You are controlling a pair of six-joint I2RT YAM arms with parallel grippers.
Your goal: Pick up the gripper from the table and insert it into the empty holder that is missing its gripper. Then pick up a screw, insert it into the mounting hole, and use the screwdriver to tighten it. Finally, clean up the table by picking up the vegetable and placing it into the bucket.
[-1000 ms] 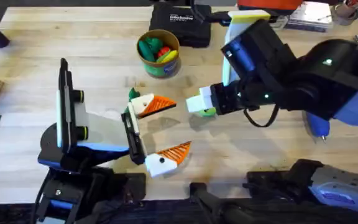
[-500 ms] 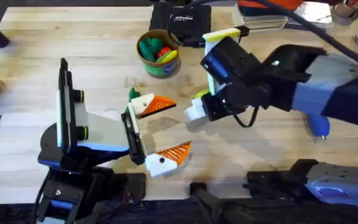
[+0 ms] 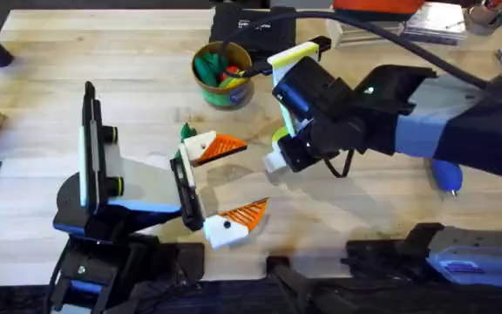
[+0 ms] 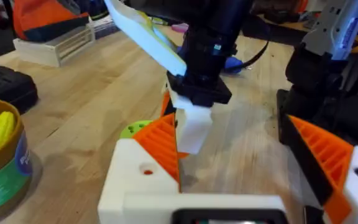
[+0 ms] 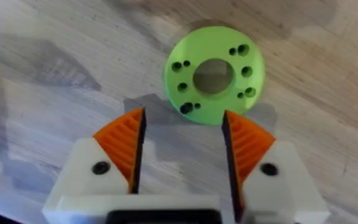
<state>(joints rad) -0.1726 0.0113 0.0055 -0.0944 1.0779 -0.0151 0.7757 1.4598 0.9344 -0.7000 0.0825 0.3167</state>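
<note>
Right gripper (image 5: 182, 152) hovering open, empty, over green disc (image 5: 214, 73), its target. Vegetable (image 3: 186, 132) lying beside left gripper (image 3: 229, 187), also open, empty. Moving in to grab disc.

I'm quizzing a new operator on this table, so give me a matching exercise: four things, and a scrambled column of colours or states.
Things:
1. bucket
2. disc with holes
3. right gripper
4. black case

States:
A. lime green, flat on the table
B. open, empty
C. holds red and green toy produce
D. at the table's far edge

Pairs: 1-C, 2-A, 3-B, 4-D
</note>
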